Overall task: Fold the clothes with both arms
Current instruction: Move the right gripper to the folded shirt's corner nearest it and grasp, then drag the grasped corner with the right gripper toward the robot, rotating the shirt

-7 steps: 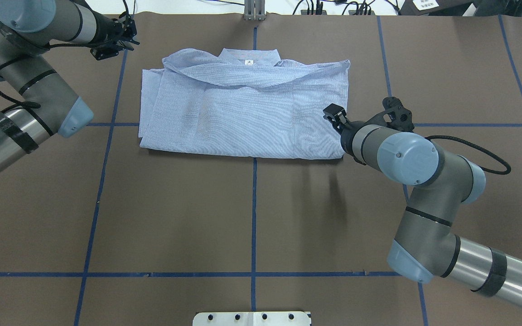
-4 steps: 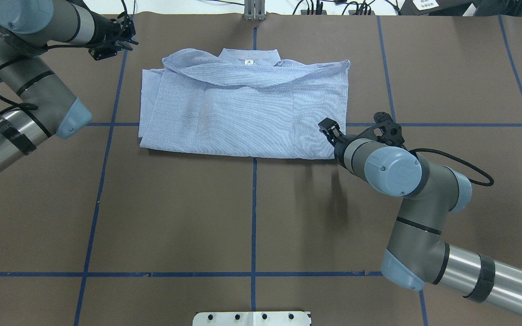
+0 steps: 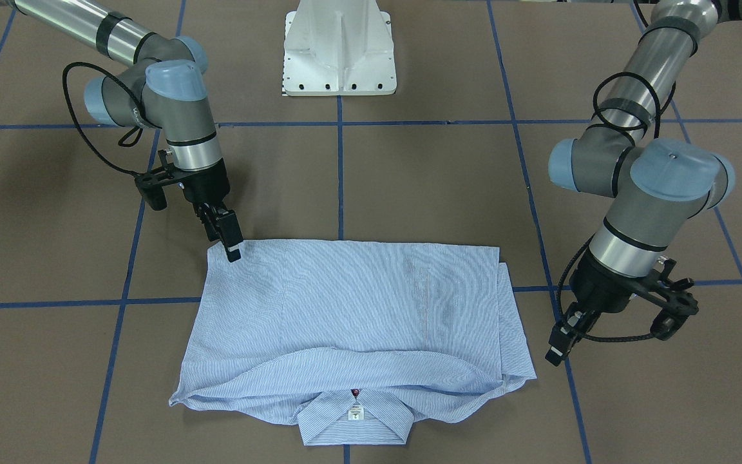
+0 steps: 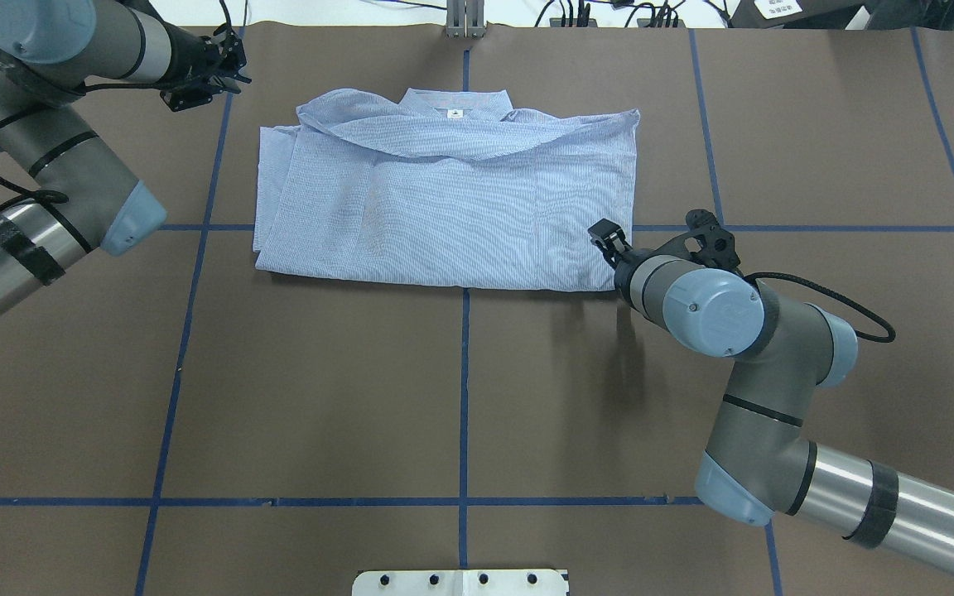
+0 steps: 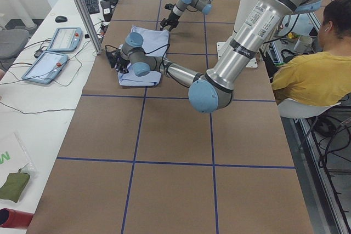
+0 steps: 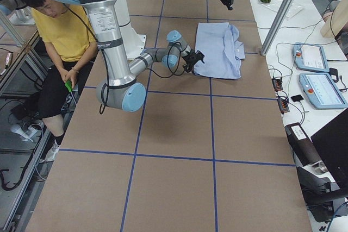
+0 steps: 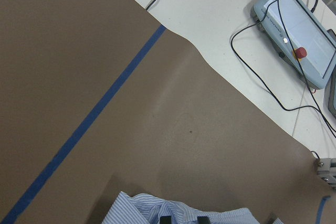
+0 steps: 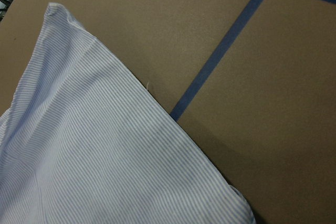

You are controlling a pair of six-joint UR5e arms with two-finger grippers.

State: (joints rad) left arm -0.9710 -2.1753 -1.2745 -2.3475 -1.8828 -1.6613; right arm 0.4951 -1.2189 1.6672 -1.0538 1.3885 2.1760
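Observation:
The light blue striped shirt [image 4: 444, 207] lies folded into a flat rectangle on the brown table, with its collar [image 3: 353, 419] and white neck label on the far side from me. My right gripper [image 4: 607, 236] appears open and empty. It is low at the shirt's near right corner [image 3: 216, 252], and its tip touches or almost touches the cloth there. The right wrist view shows that corner [image 8: 94, 156] but no fingers. My left gripper [image 3: 558, 351] appears open and empty. It hovers just off the shirt's far left edge, and the left wrist view shows cloth [image 7: 173, 211] at its bottom edge.
The white pedestal base [image 3: 340, 55] stands at the table's near edge. Blue tape lines [image 4: 464, 397] cross the brown mat. Beyond the far edge are teach pendants [image 7: 296, 40], cables and a metal post [image 4: 464, 21]. A person in yellow [image 5: 315, 75] sits behind the robot.
My right gripper has moved down at the shirt's near right corner. The left arm has barely shifted. The shirt has not moved.

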